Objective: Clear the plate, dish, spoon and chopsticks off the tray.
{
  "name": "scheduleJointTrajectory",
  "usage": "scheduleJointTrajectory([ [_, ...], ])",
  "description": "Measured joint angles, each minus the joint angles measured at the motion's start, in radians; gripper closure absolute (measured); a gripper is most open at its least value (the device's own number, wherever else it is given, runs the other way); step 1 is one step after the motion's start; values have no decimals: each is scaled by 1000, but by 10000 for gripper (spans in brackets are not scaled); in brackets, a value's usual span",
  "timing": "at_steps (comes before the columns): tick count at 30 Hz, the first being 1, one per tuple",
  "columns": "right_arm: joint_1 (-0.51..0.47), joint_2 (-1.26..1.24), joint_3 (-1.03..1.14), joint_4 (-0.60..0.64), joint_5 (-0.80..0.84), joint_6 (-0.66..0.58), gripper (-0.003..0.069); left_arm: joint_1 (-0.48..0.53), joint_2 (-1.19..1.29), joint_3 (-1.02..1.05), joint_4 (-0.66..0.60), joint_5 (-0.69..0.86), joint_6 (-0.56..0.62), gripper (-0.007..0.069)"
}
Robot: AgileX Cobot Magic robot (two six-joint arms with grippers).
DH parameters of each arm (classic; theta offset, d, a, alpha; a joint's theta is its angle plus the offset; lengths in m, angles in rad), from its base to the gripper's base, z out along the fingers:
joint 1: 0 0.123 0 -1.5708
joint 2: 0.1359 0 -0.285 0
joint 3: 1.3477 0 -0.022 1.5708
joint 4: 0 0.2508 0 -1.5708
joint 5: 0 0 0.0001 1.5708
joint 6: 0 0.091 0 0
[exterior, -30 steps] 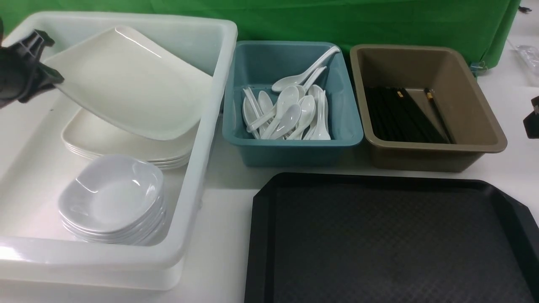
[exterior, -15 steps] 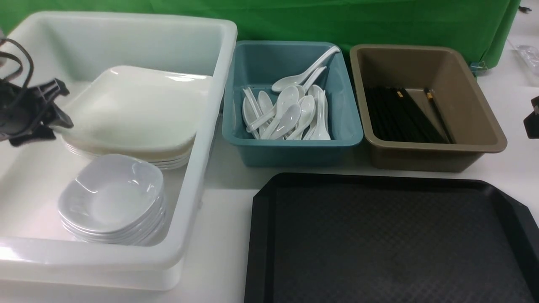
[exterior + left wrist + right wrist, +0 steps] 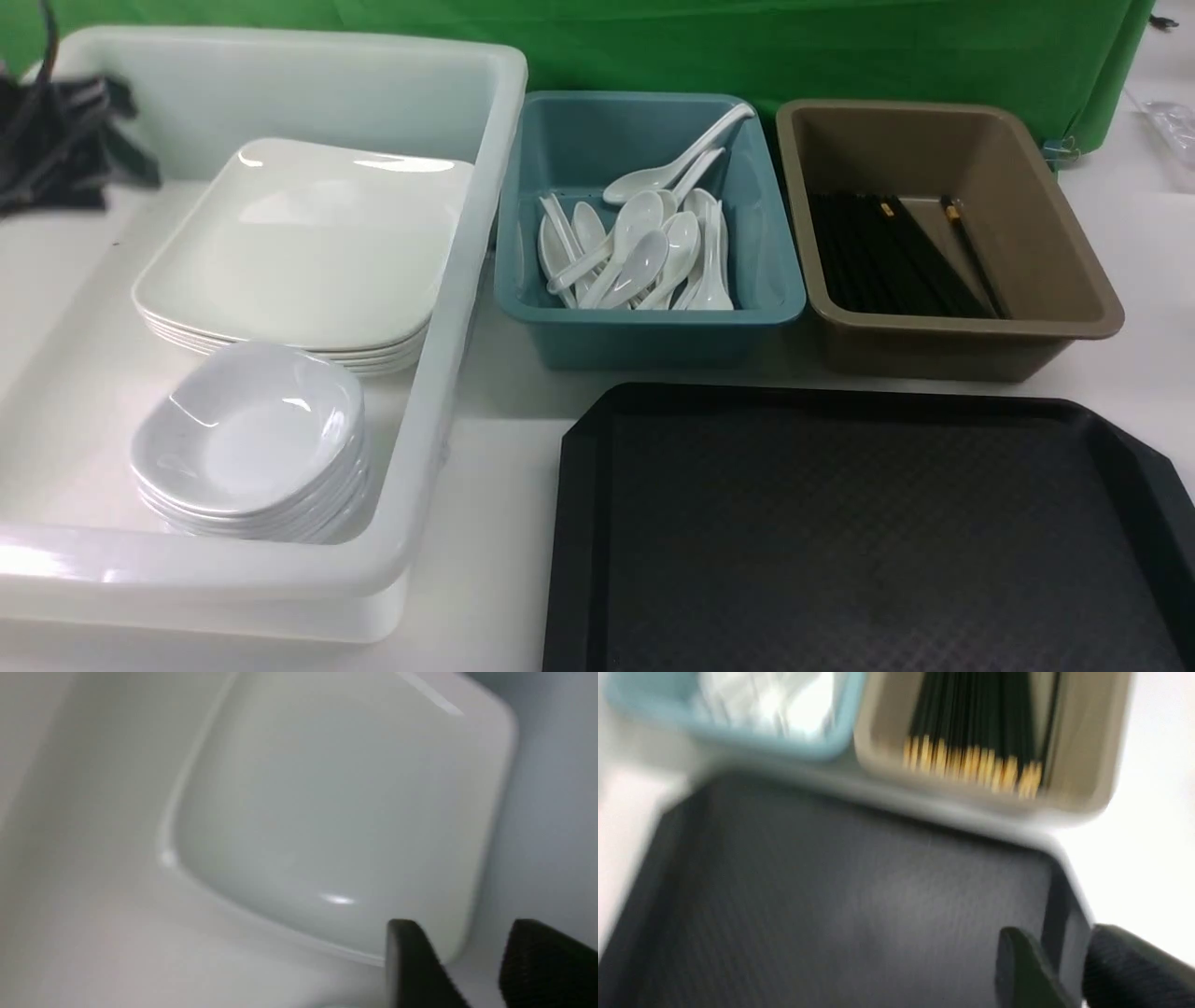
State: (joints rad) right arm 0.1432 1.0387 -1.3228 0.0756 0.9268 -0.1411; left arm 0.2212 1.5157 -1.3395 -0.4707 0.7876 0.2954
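The black tray (image 3: pixel 840 523) lies bare at the front right. The white square plate (image 3: pixel 299 243) rests flat on top of a stack of plates inside the white tub. Small deep dishes (image 3: pixel 252 439) are stacked in front of it. Several white spoons (image 3: pixel 644 243) lie in the teal tub, and black chopsticks (image 3: pixel 887 252) lie in the brown tub. My left gripper (image 3: pixel 103 140) hovers blurred above the tub's far left; in the left wrist view the left gripper (image 3: pixel 465 926) is open and empty beside the plate (image 3: pixel 336 802). My right gripper (image 3: pixel 1057 933) is open over the tray's corner (image 3: pixel 831 882), holding nothing.
Three tubs stand in a row at the back: the big white tub (image 3: pixel 467 280), the teal tub (image 3: pixel 653 313) and the brown tub (image 3: pixel 952 350). A green cloth hangs behind them. White tabletop shows between the tubs and the tray.
The left gripper let go of the tilted plate, which now lies flat on the stack. The left gripper has risen and drawn back. The right gripper has left the front view's right edge.
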Motion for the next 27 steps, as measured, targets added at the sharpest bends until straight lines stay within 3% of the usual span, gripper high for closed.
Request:
scheduleJointTrajectory([
  [2,0,-104,20,0,-91,0,522,-80,-100,0,-14,6,44,543],
  [5,0,-317,127,0,-303,-14,624,-224,-260,-1,-26,20,64,611],
  [12,0,-685,470,0,-686,-39,636,-398,-581,71,-38,31,67,624],
  [17,0,-905,746,0,-899,-44,636,-420,-852,273,-40,15,45,624],
  [22,0,-993,886,-1,-1026,-48,636,-420,-1096,514,-36,-23,9,624],
  [27,0,-1002,907,-1,-1051,-48,634,-420,-1287,729,-36,-98,-48,624],
])
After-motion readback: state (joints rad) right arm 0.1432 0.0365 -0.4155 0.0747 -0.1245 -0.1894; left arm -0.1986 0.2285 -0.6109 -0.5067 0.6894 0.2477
